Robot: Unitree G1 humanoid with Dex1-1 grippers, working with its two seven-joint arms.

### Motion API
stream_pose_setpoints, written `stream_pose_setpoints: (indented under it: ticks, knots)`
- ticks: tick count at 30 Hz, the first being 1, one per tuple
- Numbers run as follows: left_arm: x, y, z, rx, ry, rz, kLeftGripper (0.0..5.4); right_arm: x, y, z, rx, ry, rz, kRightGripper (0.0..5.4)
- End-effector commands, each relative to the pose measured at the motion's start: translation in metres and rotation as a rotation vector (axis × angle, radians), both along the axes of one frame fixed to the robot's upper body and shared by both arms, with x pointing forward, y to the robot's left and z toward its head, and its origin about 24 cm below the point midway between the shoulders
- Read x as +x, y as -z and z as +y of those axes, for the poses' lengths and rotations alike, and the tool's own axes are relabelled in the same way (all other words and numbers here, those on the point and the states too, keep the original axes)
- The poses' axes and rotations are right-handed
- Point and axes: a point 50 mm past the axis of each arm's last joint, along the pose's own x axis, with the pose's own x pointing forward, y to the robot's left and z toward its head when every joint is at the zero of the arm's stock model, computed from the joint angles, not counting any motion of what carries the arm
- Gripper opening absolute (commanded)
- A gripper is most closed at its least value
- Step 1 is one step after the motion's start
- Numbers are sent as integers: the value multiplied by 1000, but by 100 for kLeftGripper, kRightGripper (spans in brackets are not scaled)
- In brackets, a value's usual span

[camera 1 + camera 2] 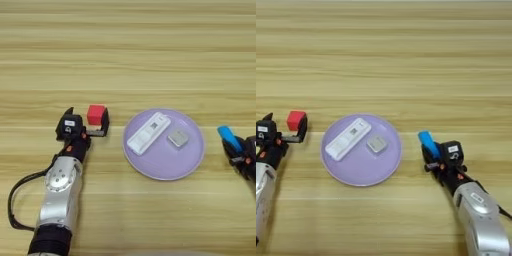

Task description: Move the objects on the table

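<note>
You've got a red cube sitting between the left gripper's spread fingers, over at 9 o'clock on the tabletop. The white flat device lies diagonally on the purple plate at the middle, silvery-grey square block just beside it at 3 o'clock. The blue bar is pinched in the right gripper, tilted, at 3 o'clock of the plate.

Even, bright, diffuse light covers the broad light wooden table, without glare. Soft, short shadows sit under the round lilac plate and beside the left gripper. Fine detail looks slightly soft throughout.
</note>
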Motion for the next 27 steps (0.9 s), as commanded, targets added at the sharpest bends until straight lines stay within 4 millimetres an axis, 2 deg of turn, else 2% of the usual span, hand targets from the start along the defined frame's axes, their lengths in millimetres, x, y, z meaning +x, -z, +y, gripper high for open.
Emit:
stream_pose_setpoints:
  ticks: [1,11,12,16,21,27]
  knots:
    - [1,-2,-2,-2,1,-9,540,3,8,1,37,48,33,140]
    - [0,-1,-2,-2,-1,-8,540,4,13,5,42,50,49,140]
    - [0,-1,-2,-2,-1,-8,540,4,12,5,35,53,48,176]
    - [0,-1,-2,-2,-1,-8,540,4,9,4,17,56,21,225]
    - [0,-1,-2,-2,-1,-7,540,6,-11,7,17,52,-120,299]
    - [0,-1,-2,-2,-1,-7,540,5,-19,8,11,46,-171,371]
